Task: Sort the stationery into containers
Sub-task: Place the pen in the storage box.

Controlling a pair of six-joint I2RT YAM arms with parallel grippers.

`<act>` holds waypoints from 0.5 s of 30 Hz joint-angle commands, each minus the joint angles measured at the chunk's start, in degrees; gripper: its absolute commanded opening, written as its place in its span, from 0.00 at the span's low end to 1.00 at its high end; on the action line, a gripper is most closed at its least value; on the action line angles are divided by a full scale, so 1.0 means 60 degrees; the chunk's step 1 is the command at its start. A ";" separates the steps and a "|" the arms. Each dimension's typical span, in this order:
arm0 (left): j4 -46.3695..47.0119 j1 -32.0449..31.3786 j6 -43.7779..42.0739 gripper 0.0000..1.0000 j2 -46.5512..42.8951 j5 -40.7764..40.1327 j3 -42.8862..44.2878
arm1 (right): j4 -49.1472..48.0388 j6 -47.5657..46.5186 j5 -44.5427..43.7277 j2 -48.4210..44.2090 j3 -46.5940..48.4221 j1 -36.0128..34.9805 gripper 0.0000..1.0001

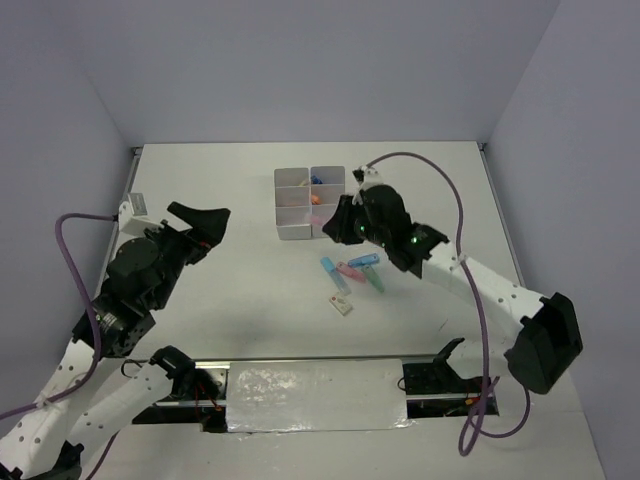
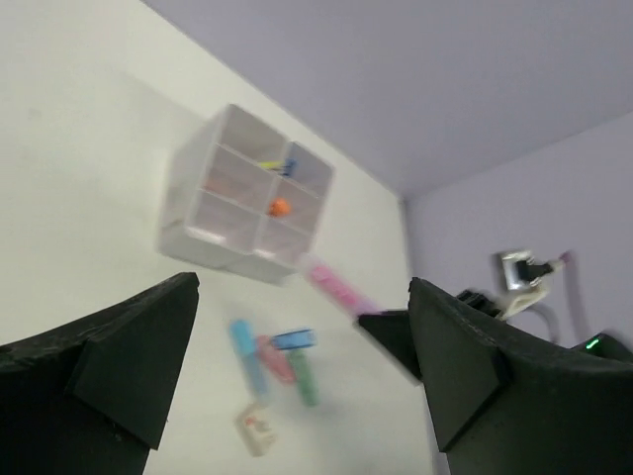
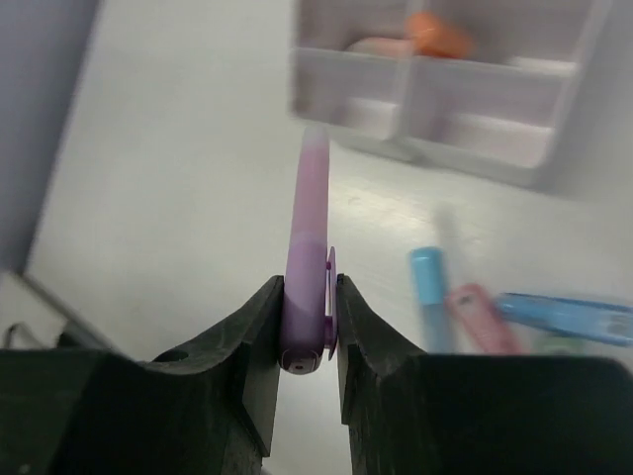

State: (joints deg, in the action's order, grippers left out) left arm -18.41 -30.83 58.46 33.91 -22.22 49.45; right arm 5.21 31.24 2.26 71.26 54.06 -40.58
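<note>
The containers [image 1: 296, 232] stand at the table's far middle, a white block of six compartments, also in the left wrist view [image 2: 213, 237] and the right wrist view [image 3: 465, 148]. An orange piece [image 1: 316, 198] lies in one compartment. My right gripper [image 1: 335, 222] [image 3: 307, 327] is shut on a purple-pink marker [image 3: 307, 247], held just off the block's near right corner and pointing at it. Loose stationery lies in front: a blue marker [image 1: 333, 272], a pink one [image 1: 350, 270], a green one [image 1: 373, 279] and a white eraser [image 1: 340, 304]. My left gripper [image 1: 205, 225] [image 2: 303, 297] hangs open and empty to the left.
A shiny silver strip [image 1: 315, 395] runs along the near edge between the arm bases. A small white camera [image 1: 135, 205] sits on my left arm's wrist. Lilac walls close the table in on three sides.
</note>
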 commanded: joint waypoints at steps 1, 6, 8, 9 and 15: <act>-0.2673 0.0011 -0.1975 0.99 0.0630 -0.0945 0.0779 | 0.3784 -0.1412 -0.1354 0.1268 0.2608 0.0872 0.00; -0.3288 0.0011 -0.3937 0.99 0.0825 -0.0004 0.1251 | 0.5767 -0.2248 -0.2455 0.3412 0.5414 0.1211 0.00; -0.3143 -0.0003 -0.4482 0.99 0.0502 0.0535 0.1046 | 0.5955 -0.2394 -0.2502 0.3765 0.5855 0.1415 0.00; -0.3084 0.0011 -0.4904 0.99 0.0181 0.0713 0.0842 | 0.6146 -0.2409 -0.2458 0.4289 0.6467 0.1474 0.00; -0.2615 -0.0003 -0.5656 0.99 -0.0729 0.0803 -0.0067 | 0.7085 -0.2805 -0.2544 0.6007 0.8142 0.1621 0.00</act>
State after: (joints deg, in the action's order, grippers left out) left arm -36.14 -30.83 29.91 31.27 -18.17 50.94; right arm 42.44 16.84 -11.20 105.03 99.07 -31.20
